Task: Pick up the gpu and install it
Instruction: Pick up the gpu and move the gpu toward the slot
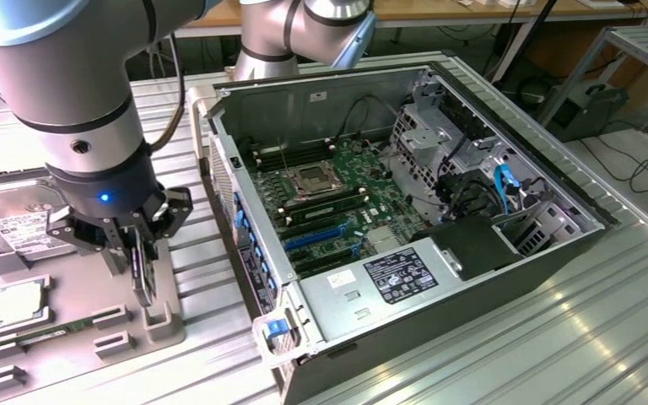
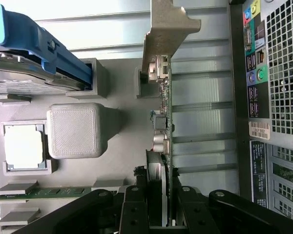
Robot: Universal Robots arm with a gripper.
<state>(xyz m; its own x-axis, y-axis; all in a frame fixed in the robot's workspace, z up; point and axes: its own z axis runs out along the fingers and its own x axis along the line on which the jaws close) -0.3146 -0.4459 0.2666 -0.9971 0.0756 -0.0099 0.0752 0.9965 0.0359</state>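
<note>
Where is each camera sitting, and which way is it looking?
Exterior view: sits high up off the arm, looking down on the open computer case and, on the exterior view's left, the grey tray; the arm and gripper show.
Wrist view: rides on the wrist, looking along the gripper down onto the tray; the black fingers show.
Shared: both see the gpu standing edge-on between the fingers, the tray under it, and the case beside it.
</note>
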